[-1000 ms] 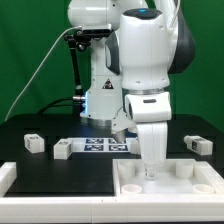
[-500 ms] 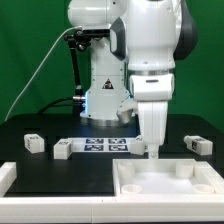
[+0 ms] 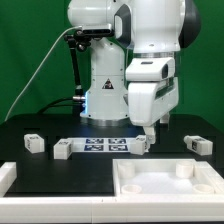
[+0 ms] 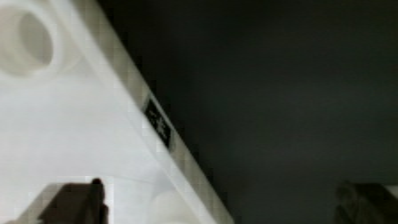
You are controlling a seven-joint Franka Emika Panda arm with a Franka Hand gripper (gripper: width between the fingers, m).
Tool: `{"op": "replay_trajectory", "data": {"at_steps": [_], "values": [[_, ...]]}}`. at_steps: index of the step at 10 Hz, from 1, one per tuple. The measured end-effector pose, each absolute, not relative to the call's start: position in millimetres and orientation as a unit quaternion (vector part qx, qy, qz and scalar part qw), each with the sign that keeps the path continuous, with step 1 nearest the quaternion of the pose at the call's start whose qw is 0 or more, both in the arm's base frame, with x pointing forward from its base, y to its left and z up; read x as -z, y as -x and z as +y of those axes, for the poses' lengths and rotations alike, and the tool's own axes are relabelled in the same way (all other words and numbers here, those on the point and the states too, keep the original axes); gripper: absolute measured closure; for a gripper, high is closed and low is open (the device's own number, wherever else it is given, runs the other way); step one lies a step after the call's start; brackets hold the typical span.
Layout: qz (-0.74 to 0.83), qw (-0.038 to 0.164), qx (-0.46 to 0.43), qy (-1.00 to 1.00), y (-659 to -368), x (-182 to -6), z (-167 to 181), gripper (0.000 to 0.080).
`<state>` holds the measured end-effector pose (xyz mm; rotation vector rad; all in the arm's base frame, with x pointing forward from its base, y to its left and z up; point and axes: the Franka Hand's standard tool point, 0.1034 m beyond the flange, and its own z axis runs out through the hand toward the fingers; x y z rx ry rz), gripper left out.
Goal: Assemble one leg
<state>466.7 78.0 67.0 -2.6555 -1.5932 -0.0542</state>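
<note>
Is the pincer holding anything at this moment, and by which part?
Nothing is held: the pincer is open and empty in the wrist view.

gripper (image 3: 152, 127) lifted up & out of white tray (image 3: 160, 188), now abv its far edge

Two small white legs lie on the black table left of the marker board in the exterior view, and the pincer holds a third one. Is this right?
Not quite. The pincer holds nothing: the wrist view shows its fingers apart with only the white tray and the table between them. The two legs do lie left of the marker board.
</note>
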Motion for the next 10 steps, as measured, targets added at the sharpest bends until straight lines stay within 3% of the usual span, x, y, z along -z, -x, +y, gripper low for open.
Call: {"op": "replay_trajectory", "data": {"at_steps": [2,4,6,8,10], "values": [[-0.434,0.027,0.019,0.9,-465,-66.4,81,0.015],[-0.258,0.039,0.023,0.965,-432,-60.3,109,0.015],[-0.168,0.051,0.018,0.984,-424,-63.2,138,0.015],[-0.168,0.058,0.02,0.984,-415,-68.9,173,0.015],[-0.172,0.059,0.015,0.983,-410,-67.5,181,0.015]]}}
